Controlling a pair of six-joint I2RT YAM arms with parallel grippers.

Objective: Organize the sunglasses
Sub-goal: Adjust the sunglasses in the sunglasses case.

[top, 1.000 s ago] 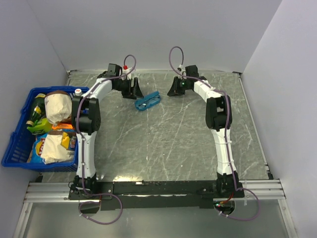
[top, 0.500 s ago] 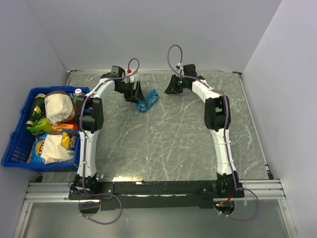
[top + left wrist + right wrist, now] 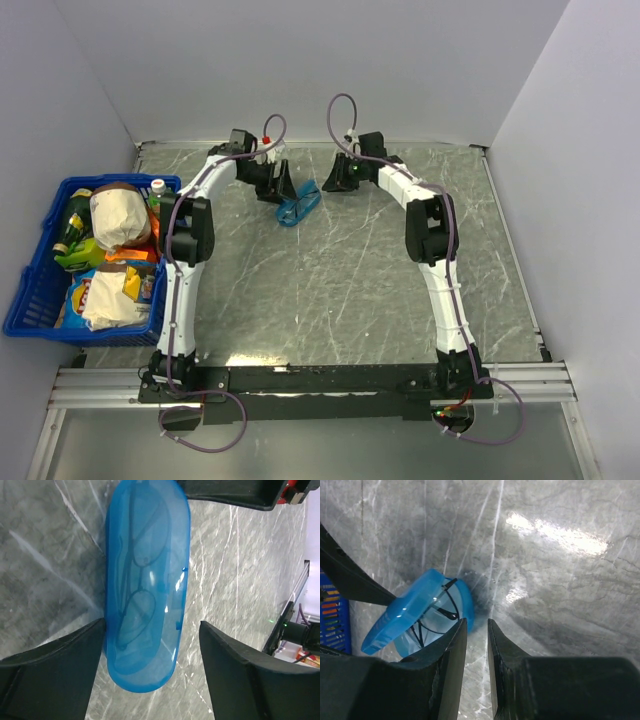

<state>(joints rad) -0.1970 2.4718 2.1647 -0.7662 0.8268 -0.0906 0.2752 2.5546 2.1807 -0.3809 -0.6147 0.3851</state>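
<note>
**A:** What is the left gripper (image 3: 152, 626) doing?

**B:** It is hanging over the blue case (image 3: 162, 550) with its jaws spread wide. 1 finger is touching a long side of the case and the other is standing clear of the opposite side. It is gripping nothing.

**A:** Where are the sunglasses (image 3: 136, 587) lying?

**B:** They are lying inside the case and showing through its translucent lid, which is standing ajar in the right wrist view.

**A:** And the right gripper (image 3: 476, 624)?

**B:** It is sitting just right of the case. Its 2 fingers are nearly together, with only bare table showing between them.

**A:** How are you expecting the glasses to handle?

**B:** I am judging them very light and easily bent, since the wire frame is looking thin. I am favouring no direct pinch. The stiff shell is looking safer to hold across its 2 long sides, though the smooth plastic is probably going to slip.
</note>
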